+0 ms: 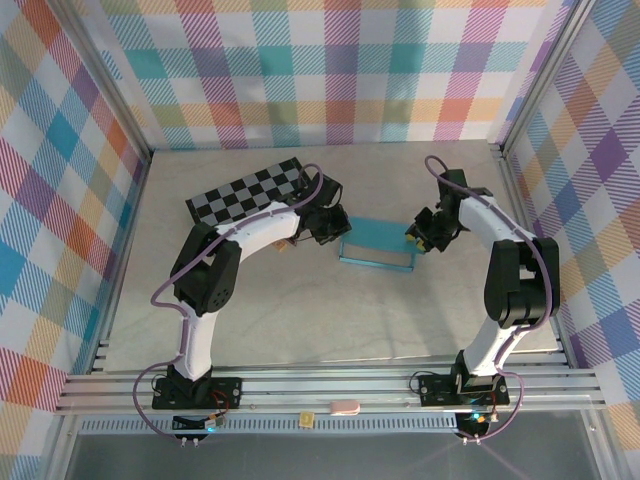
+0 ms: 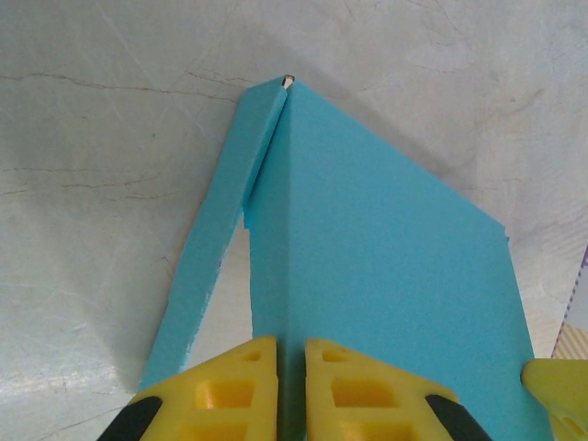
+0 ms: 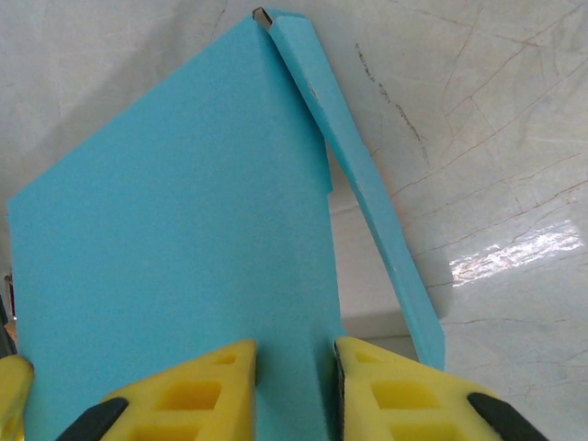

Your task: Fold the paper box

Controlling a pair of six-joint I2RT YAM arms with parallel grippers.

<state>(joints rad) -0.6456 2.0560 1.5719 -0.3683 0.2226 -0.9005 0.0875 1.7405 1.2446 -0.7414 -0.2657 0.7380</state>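
Two grippers flank the paper box [image 1: 377,246], which lies just off the checkered board's [image 1: 250,190] near right corner. The left gripper [image 2: 291,354], at the box end nearest the board, pinches a teal fold between almost-closed fingers. The right gripper [image 3: 292,363], at the end farthest from the board, straddles cardboard with a narrow gap; whether it presses cannot be told.
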